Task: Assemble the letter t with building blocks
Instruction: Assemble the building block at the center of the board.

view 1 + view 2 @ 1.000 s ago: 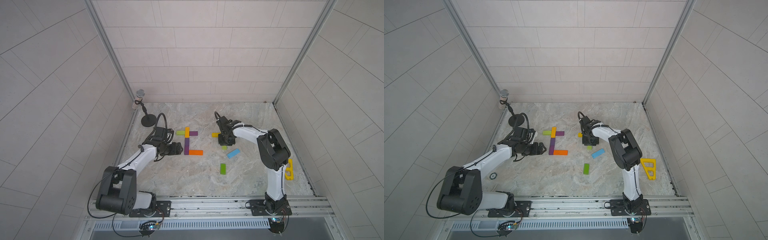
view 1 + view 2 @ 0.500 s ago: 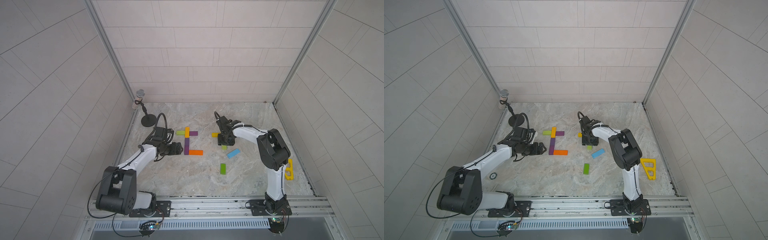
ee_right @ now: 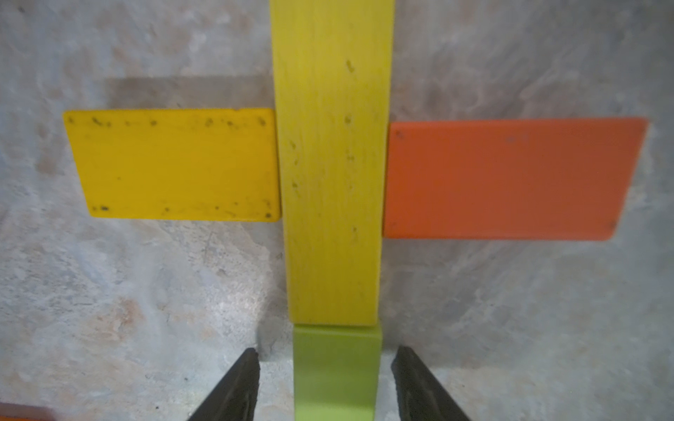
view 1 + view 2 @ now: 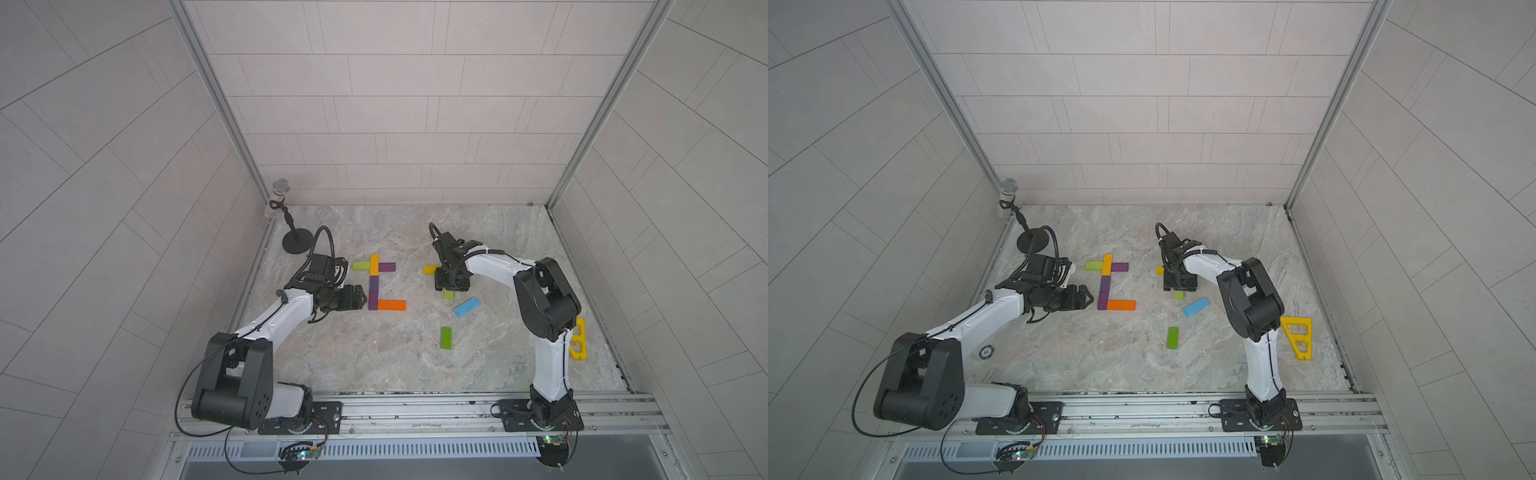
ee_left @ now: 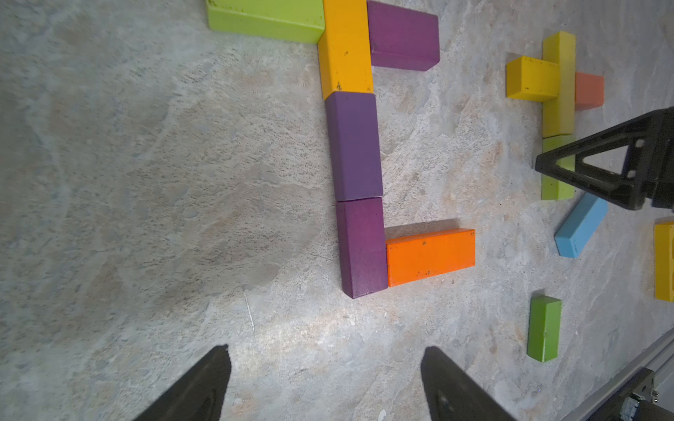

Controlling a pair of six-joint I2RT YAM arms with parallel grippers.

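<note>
1. The left letter (image 4: 373, 286) lies just in front of the left arm. It is a column of one yellow and two purple blocks, with a lime and a purple side piece near the top and an orange foot. All the pieces touch, and it appears complete.
2. The right letter is in progress. The yellow-green stem (image 3: 332, 164) has a yellow block (image 3: 175, 164) and an orange block (image 3: 507, 178) touching its sides.
3. The lime block (image 3: 335, 368) butts against the stem's lower end.
4. The right gripper (image 3: 326, 350) straddles the lime block. Its jaws are spread, with a gap on each side, and pinch nothing.
5. The left gripper (image 5: 326, 351) is spread wide and empty, just beside the first letter.
6. Remaining work is probably a foot piece. The light blue block (image 4: 467, 306) and the green block (image 4: 446, 337) lie loose nearby.
7. The tabletop (image 4: 374, 365) is flat, marble-patterned stone.
8. Pale tiled walls (image 4: 415, 124) enclose three sides.
9. A microphone (image 4: 281, 189) stands in the far corner, and a yellow frame (image 4: 1296, 336) lies beside the right arm.
</note>
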